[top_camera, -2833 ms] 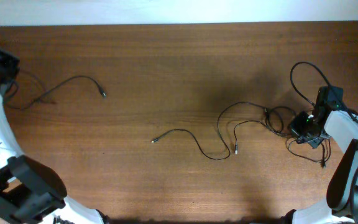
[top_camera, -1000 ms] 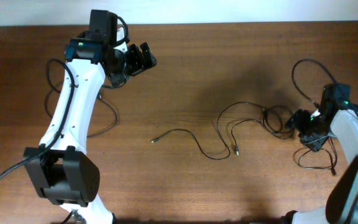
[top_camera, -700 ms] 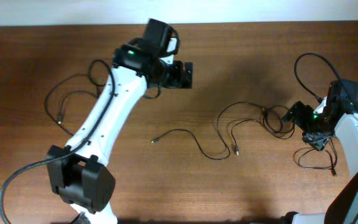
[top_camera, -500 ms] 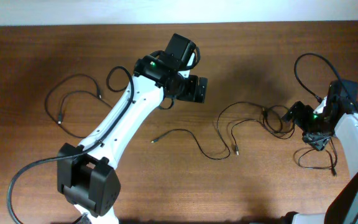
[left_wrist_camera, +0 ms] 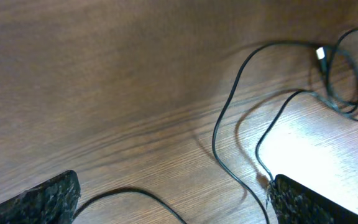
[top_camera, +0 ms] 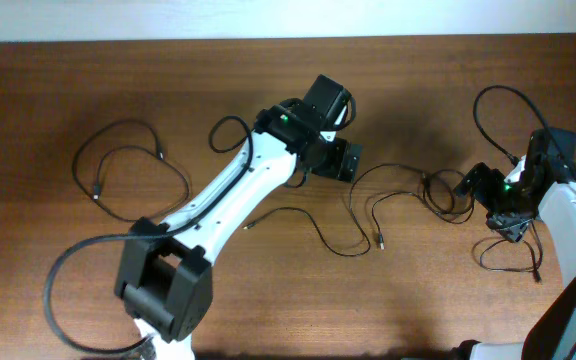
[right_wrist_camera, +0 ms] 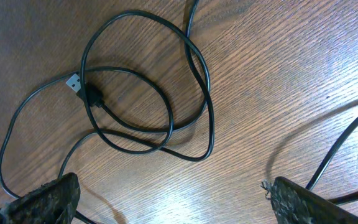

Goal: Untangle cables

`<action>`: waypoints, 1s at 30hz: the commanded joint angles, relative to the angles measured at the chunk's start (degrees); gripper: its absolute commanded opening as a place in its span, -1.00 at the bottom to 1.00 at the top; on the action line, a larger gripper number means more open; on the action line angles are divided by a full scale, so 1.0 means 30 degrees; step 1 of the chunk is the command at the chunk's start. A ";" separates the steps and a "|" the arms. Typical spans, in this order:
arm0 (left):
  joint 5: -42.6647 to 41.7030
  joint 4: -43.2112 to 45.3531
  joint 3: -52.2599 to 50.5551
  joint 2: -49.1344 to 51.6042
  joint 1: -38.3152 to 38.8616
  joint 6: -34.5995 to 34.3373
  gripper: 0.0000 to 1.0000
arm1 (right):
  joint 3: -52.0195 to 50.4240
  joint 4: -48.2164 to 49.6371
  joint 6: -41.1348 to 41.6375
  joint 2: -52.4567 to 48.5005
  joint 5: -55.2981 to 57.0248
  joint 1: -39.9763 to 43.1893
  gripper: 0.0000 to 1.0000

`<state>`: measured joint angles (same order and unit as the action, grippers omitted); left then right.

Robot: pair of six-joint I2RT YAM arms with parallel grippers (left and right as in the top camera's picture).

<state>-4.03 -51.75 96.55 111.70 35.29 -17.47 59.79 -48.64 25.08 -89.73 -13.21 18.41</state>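
Right of centre on the counter (top_camera: 268, 90): the cables (top_camera: 436, 188) lie as a small cluster of overlapping loops, with two long tails trailing left toward the middle. One further cord (top_camera: 118, 126) lies by itself, well apart at the far left.
Left claw (top_camera: 346, 160): jaws spread wide and holding nothing, hovering just beside the upper bend of the tails.
Right claw (top_camera: 471, 186): also spread and empty, over the looped cluster.
Handling: thin, light, limp cord, likely to slip through the pads and drag its neighbours along rather than lift cleanly.
Stiff spot: the USB plug (right_wrist_camera: 73, 81), lying within a loop, should give firmer purchase than bare cord.
Where to grip: I judge a single strand clear of the crossings, or the plug itself, while the other claw pins the loops.
Risk: pulling at a crossing would probably tighten it.
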 commanded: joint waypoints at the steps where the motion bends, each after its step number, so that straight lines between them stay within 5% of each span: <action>1: 0.0138 0.0102 -0.0109 0.1617 0.0838 0.0364 0.98 | 0.0175 0.0000 -0.0080 0.0146 -0.0029 0.0102 0.97; 9: 0.0146 0.2273 -0.0124 0.4663 0.2441 0.0364 0.83 | 0.0175 0.0000 -0.0080 0.0146 -0.0029 0.0102 0.97; 12: 0.0146 0.3060 -0.0138 0.5093 0.2441 0.0357 0.33 | 0.0175 -0.0007 -0.0080 0.0146 -0.0029 0.0102 0.97; 19: 0.0073 0.4218 -0.0175 0.6033 0.2579 0.0131 0.00 | 0.0175 0.0000 -0.0080 0.0146 -0.0029 0.0102 0.97; 20: -0.0087 0.4175 -0.0175 0.6273 0.2630 0.0138 -0.26 | 0.0175 0.0000 -0.0080 0.0146 -0.0029 0.0102 0.97; 21: -0.0998 0.4014 -0.0175 0.6492 0.2725 0.0138 -0.98 | 0.0175 0.0000 -0.0080 0.0146 -0.0029 0.0102 0.97; 25: -0.1217 0.3483 0.0058 0.6229 0.2237 0.0146 -1.00 | 0.0175 0.0000 -0.0080 0.0146 -0.0029 0.0102 0.97; 30: -0.1209 -0.0153 0.2900 0.2769 -0.1282 0.0160 -1.00 | 0.0175 0.0000 -0.0080 0.0146 -0.0029 0.0102 0.97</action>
<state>-7.44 -50.06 100.05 128.60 36.75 -16.93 59.79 -48.64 25.06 -89.73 -13.21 18.41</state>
